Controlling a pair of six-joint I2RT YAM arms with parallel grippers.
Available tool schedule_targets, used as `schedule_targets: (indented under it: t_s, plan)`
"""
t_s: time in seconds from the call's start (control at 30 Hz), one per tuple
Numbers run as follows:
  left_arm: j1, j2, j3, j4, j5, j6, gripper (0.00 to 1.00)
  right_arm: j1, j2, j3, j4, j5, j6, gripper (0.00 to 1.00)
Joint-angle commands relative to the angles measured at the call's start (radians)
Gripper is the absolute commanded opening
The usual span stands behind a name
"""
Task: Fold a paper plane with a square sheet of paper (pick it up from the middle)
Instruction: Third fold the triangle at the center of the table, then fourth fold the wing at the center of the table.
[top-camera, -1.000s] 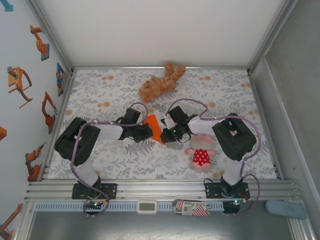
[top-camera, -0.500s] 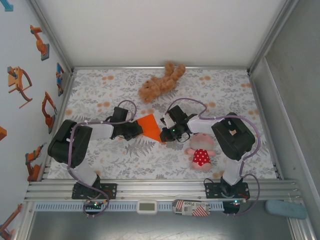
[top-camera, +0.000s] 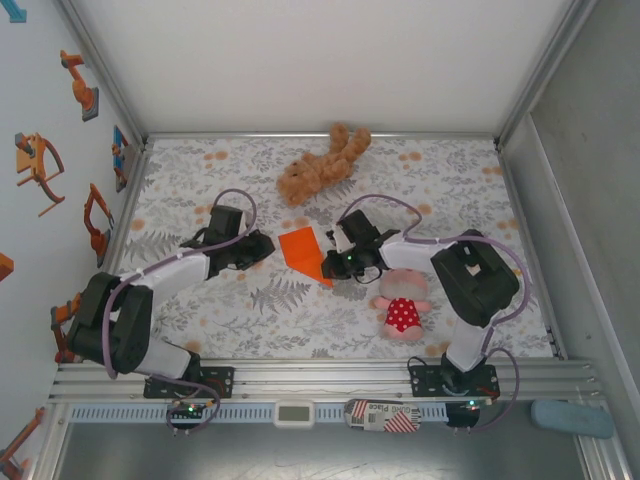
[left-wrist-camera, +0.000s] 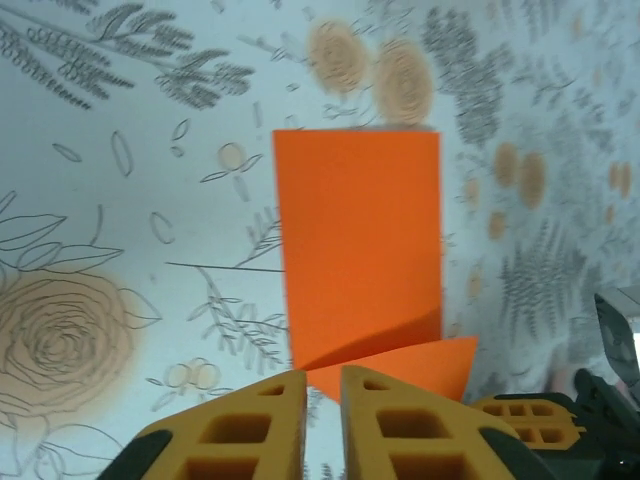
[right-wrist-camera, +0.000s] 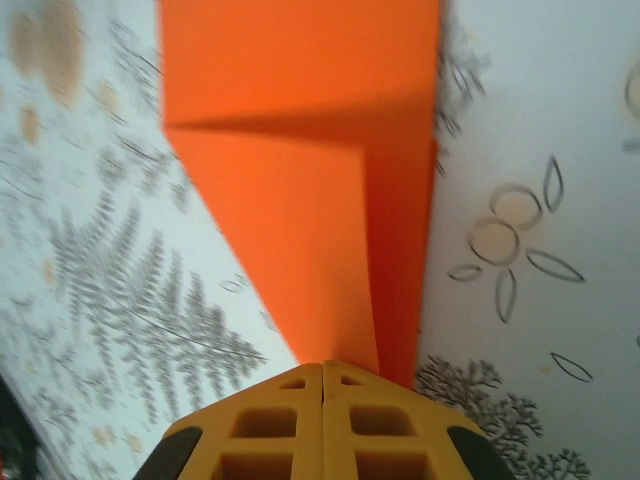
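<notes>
- The orange sheet of paper (top-camera: 302, 250) lies near the middle of the floral-print table (top-camera: 450, 190), between the two grippers. It is partly folded: the left wrist view (left-wrist-camera: 360, 250) shows a tall rectangle with a triangular flap at its near end.
- The right wrist view (right-wrist-camera: 300, 150) shows a diagonal crease running down toward the fingers, with one layer lying over another.
- The right gripper (top-camera: 328, 262) sits at the paper's right-hand edge. In its own camera (right-wrist-camera: 322, 368) the two yellow fingers are pressed together with no gap, and the orange paper runs straight into them, so it is pinched there.
- The left gripper (top-camera: 268, 247) is just beside the paper's left edge, with a sliver of table between them in the overhead view. In its wrist view (left-wrist-camera: 323, 375) the fingers stand slightly apart, with a narrow slit between them. The paper's corner reaches the tips (whether it touches them I cannot tell).
- A brown plush bear (top-camera: 320, 165) lies farther back on the table, apart from the paper. A pink doll in a red dotted dress (top-camera: 402, 305) lies by the right arm.
- Writing: a striped label (top-camera: 380, 415) on the near rail carries text in which only the word "Place" can be read. The small white device (top-camera: 295, 412) beside it is too small to read.
- Orange robot-arm stickers (top-camera: 40, 165) dot the left wall.
</notes>
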Motion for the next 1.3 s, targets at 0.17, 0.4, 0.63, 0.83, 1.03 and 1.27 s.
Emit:
schedule_targets:
  t_s: [0.17, 0.4, 0.63, 0.83, 1.03, 1.27]
  plan:
    - [-0.068, -0.036, -0.046, 0.051, -0.034, -0.139, 0.35, 0.001, -0.107, -0.083, 0.259, 0.047, 0.171, 0.10]
    - [-0.117, 0.035, -0.062, 0.148, 0.001, -0.227, 0.46, 0.033, -0.049, -0.058, 0.234, 0.077, 0.179, 0.10]
    - [-0.123, 0.094, -0.065, 0.191, 0.011, -0.287, 0.53, 0.032, 0.015, -0.013, 0.155, 0.167, 0.162, 0.13]
    - [-0.127, 0.133, -0.061, 0.192, 0.019, -0.323, 0.53, 0.027, 0.053, -0.008, 0.156, 0.186, 0.176, 0.18]
    - [-0.129, 0.145, -0.053, 0.182, 0.017, -0.333, 0.52, 0.019, 0.077, -0.023, 0.157, 0.180, 0.195, 0.17]
    - [-0.129, 0.175, -0.038, 0.185, 0.026, -0.334, 0.40, 0.014, 0.082, -0.039, 0.157, 0.177, 0.199, 0.17]
